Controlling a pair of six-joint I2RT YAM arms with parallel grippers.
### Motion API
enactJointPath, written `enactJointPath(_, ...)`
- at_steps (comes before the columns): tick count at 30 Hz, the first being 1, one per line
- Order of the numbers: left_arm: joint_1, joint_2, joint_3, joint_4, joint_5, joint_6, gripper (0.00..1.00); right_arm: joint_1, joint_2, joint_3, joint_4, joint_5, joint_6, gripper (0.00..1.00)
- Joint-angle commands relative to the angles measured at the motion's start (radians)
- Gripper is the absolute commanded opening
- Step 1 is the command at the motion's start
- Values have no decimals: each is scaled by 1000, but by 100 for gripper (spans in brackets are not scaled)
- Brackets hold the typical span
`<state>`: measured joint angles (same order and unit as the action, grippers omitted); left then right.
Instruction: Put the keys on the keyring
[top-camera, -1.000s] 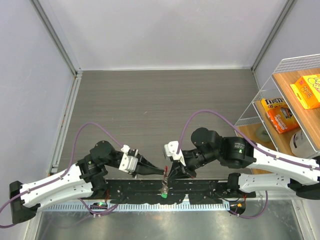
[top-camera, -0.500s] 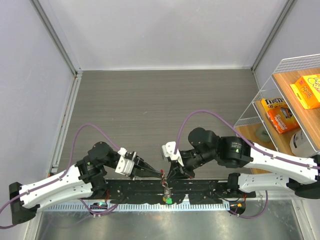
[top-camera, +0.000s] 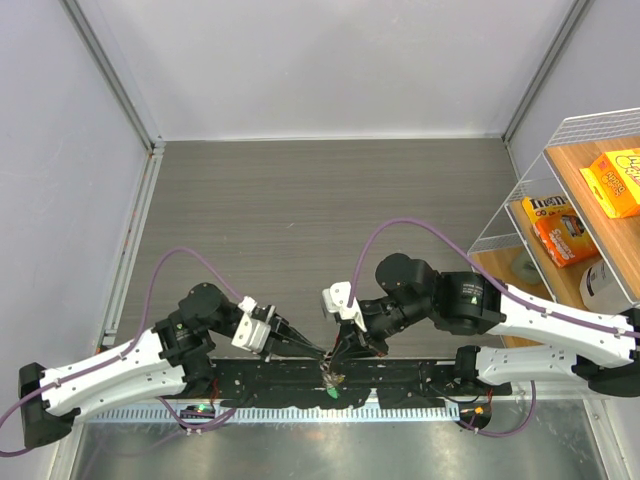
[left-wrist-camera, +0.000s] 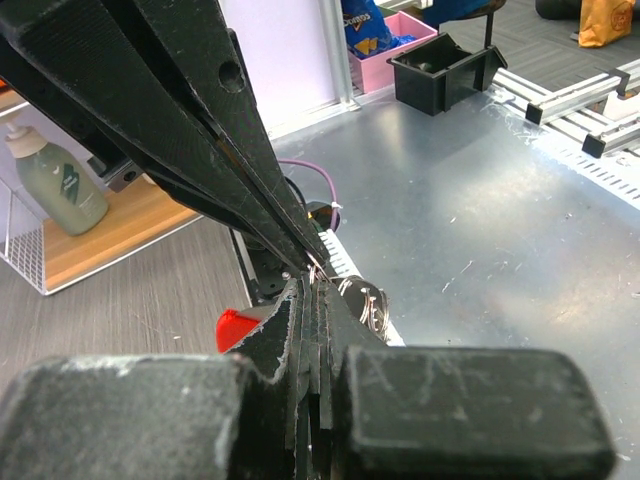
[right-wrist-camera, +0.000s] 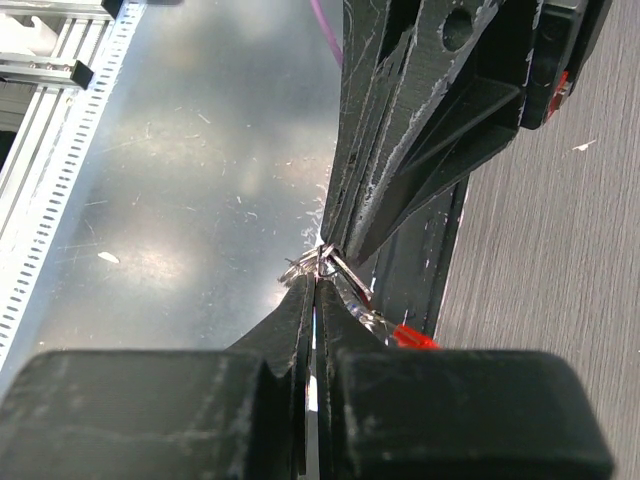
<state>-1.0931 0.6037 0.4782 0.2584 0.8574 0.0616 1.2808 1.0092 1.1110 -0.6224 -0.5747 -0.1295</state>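
The right gripper (right-wrist-camera: 315, 282) has its two fingers pressed flat together with no gap, the tips pinching the thin wire keyring (right-wrist-camera: 303, 264). The left gripper (left-wrist-camera: 308, 284) is likewise closed tight, and its tips meet the right ones at that same wire; both nip the ring from opposite sides.

In the right wrist view a silvery key with a red head (right-wrist-camera: 413, 338) trails from the pinch toward 4 o'clock. From above, the keys hang as a small bunch at 6 o'clock of the joined tips, a green head (top-camera: 333, 394) lowest, over the black rail (top-camera: 420, 376) at the near edge. The grey wood-grain table (top-camera: 320, 220) spreads toward 12 o'clock, and a scratched metal sheet (left-wrist-camera: 500, 200) lies on the near side.

At 3 o'clock in the top view stands a wire shelf (top-camera: 596, 127). It holds an orange box (top-camera: 618, 182) on the upper board, with a brown and yellow sweets box (top-camera: 545, 208) and an orange-red box (top-camera: 563, 240) lower down.

In the left wrist view, toward 1 o'clock, an open black bin (left-wrist-camera: 450, 75) sits on the metal sheet; its contents cannot be made out. Beside it at 12 o'clock is a pink bin (left-wrist-camera: 402, 38) with a blue snack bag (left-wrist-camera: 363, 28). At 9 o'clock a pale green bottle (left-wrist-camera: 55, 185) stands upright on a wooden board (left-wrist-camera: 120, 228).
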Motion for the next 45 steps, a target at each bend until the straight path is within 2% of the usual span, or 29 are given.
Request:
enactJointPath(1, -2, -2, -3, 61, 37, 7, 0, -8, -6, 46, 66, -4, -4, 6)
enactJointPath(22, -4, 13, -12, 82, 32, 6, 0, -37, -149, -39, 159, 110, 28, 6)
enactJointPath(31, -2, 34, -15, 84, -18, 10, 0, -37, -225, -160, 387, 96, 36, 6)
enactJointPath(32, -4, 37, -18, 84, -30, 14, 3, -35, -233, -172, 398, 95, 37, 6)
enactJointPath(36, -2, 30, -24, 84, -118, 10, 23, -37, -231, -178, 431, 79, 44, 6)
enactJointPath(38, -2, 22, -30, 82, -145, 10, 29, -37, -235, -184, 449, 84, 48, 6)
enactJointPath(41, -4, 2, -42, 94, -199, 0, 42, -37, -241, -198, 474, 85, 54, 6)
enactJointPath(45, -2, -38, -64, 110, -261, -6, 51, -35, -254, -214, 484, 101, 56, 6)
